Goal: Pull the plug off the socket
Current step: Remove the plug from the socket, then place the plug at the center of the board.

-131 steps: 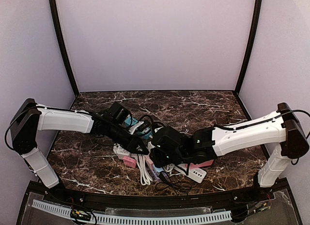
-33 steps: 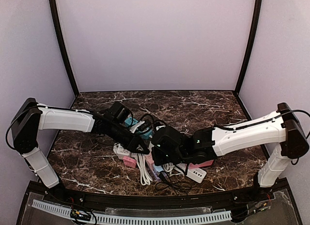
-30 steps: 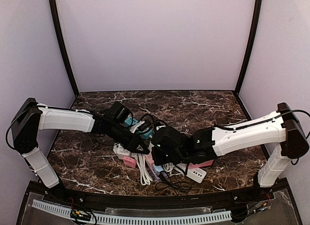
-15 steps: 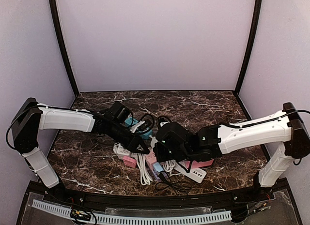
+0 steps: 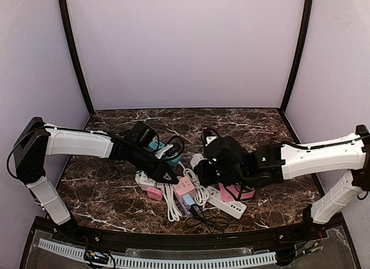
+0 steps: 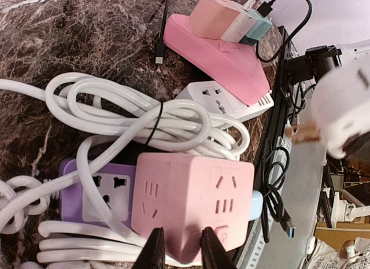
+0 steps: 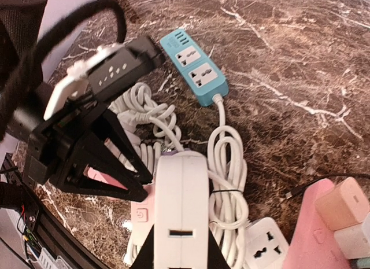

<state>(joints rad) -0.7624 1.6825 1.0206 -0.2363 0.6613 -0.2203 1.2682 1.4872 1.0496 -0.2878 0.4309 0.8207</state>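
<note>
The white plug (image 7: 180,211) is out of its socket, clamped between the jaws of the right gripper (image 7: 178,254) and held above the tangle of cords, up and to the right of the socket. The left wrist view shows it as a blurred white shape at the right edge with a brass prong bare in the air. The pink cube socket (image 6: 191,202) it belongs to sits on the dark marble tabletop (image 5: 231,127), front and centre. The left gripper (image 6: 182,239) has its jaws pinched on the cube's near edge.

Around the cube the clutter is tight. A purple power strip (image 6: 95,196) lies against its left side, half covered by loops of a coiled white cord (image 6: 133,115) tied with a black band. Behind the coil is a white power strip (image 6: 222,101), and beyond that a flat pink power strip (image 6: 219,55) carrying small pastel adapter blocks. A teal power strip (image 7: 193,63) lies farther back beside the left arm. A thin black cable (image 6: 277,208) trails at the tabletop's front edge.

A second ago the right arm's wrist covered the cube. It has since swung up and to the right with the plug, leaving the cube's top face open to the overhead view. The left arm has stayed where it was.
</note>
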